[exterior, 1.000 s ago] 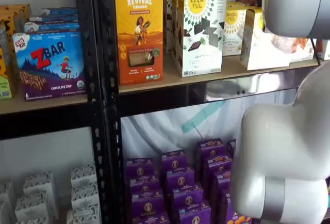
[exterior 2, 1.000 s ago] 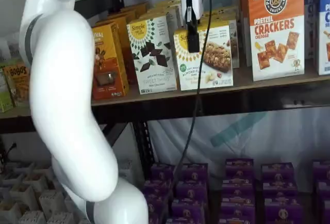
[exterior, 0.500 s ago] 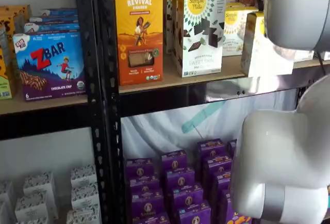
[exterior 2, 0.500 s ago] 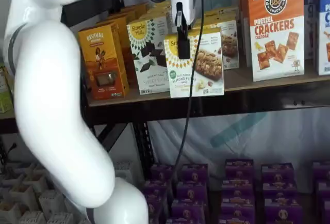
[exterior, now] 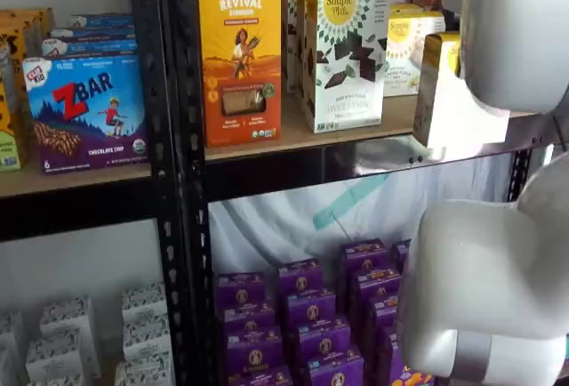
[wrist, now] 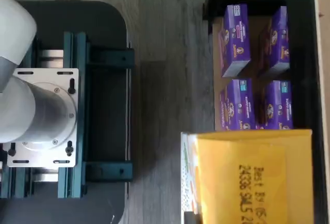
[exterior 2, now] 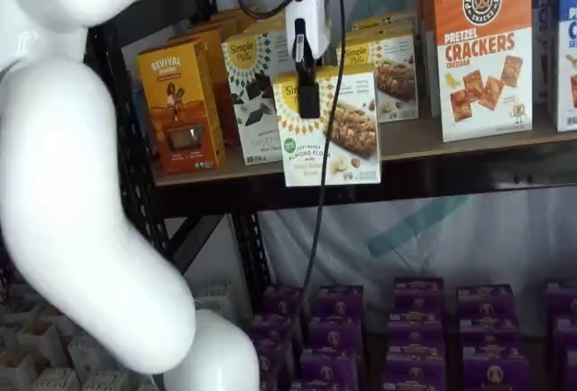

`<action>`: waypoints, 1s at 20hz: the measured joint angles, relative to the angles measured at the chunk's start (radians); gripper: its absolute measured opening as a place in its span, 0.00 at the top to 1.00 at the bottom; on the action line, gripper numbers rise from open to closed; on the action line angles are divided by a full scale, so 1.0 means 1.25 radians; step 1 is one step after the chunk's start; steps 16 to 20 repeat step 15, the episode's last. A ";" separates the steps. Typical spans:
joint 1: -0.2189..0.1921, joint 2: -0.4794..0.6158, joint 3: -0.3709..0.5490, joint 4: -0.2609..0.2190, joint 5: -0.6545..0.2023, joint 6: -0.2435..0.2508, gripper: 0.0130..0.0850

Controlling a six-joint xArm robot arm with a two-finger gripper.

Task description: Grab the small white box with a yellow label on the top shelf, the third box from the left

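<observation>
My gripper (exterior 2: 308, 103) is shut on the small white box (exterior 2: 329, 126), a cream carton with a yellow sun logo. One black finger (exterior 2: 307, 83) lies down its front face. The box hangs in front of the top shelf (exterior 2: 451, 139), its base below the board's edge. In a shelf view the box (exterior: 447, 100) shows its yellow narrow side beside the top shelf (exterior: 293, 141), with the gripper hidden behind my white arm. The wrist view shows the box's yellow top (wrist: 252, 177) with a printed date.
An orange Revival box (exterior 2: 176, 107) and a white box with dark squares (exterior 2: 252, 67) stand left of the gap. A like carton (exterior 2: 388, 62) and Pretzel Crackers (exterior 2: 482, 49) stand to the right. Purple boxes (exterior 2: 415, 319) fill the lower shelf. My arm (exterior 2: 81, 184) fills the left foreground.
The gripper has drawn the small white box off the top shelf, outward and slightly lower; it now hangs in front of the shelf edge.
</observation>
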 joint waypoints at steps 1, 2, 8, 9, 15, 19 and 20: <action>0.000 -0.004 0.004 0.002 0.000 0.000 0.72; -0.001 -0.008 0.009 0.004 0.000 0.000 0.72; -0.002 -0.023 0.024 0.011 -0.005 0.002 0.72; -0.002 -0.024 0.025 0.012 -0.005 0.002 0.72; -0.001 -0.024 0.027 0.012 -0.004 0.002 0.72; -0.001 -0.024 0.027 0.012 -0.004 0.002 0.72; -0.001 -0.024 0.027 0.012 -0.004 0.002 0.72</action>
